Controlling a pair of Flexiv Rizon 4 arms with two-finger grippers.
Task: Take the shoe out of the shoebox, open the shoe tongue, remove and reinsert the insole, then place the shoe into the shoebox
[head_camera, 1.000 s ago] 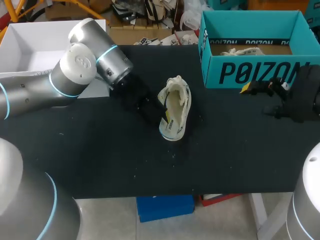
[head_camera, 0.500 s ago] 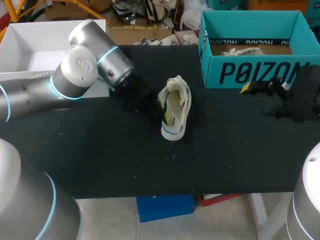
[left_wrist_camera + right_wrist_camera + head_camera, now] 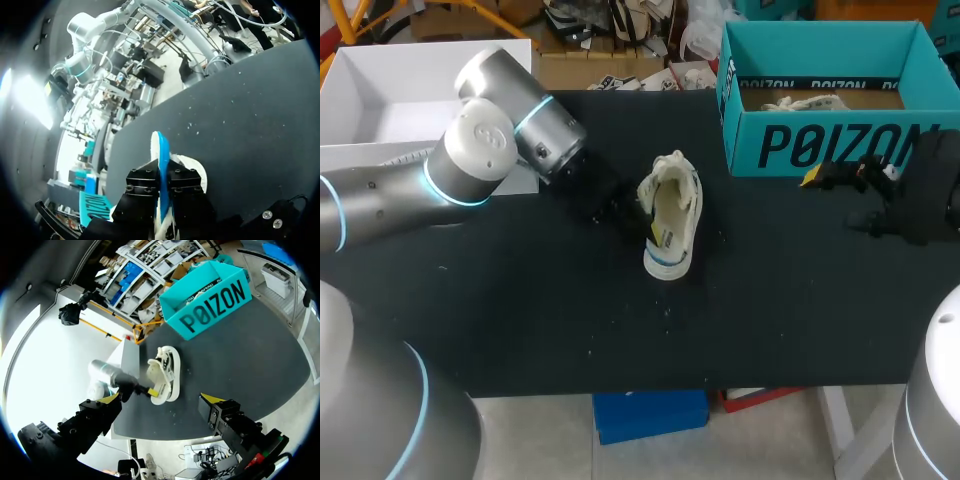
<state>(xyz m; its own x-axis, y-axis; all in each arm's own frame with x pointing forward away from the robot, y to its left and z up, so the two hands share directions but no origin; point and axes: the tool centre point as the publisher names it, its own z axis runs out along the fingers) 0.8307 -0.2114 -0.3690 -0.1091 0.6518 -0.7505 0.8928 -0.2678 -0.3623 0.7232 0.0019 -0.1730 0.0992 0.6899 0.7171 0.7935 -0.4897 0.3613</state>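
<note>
A cream shoe lies on the black table, its opening up and the pale insole showing inside. My left gripper is shut on the shoe's insole. In the left wrist view the gripper pinches the white and blue insole. The teal shoebox stands open at the back right. My right gripper hangs open in front of the box, holding nothing. In the right wrist view the right gripper stands wide, with the shoe and shoebox ahead of it.
A white open box sits at the table's back left corner, behind my left arm. White stuffing lies inside the shoebox. Bare black tabletop stretches in front of the shoe and between shoe and shoebox.
My left gripper moved in against the shoe and closed on its insole. The shoe turned slightly. The right arm has not moved.
</note>
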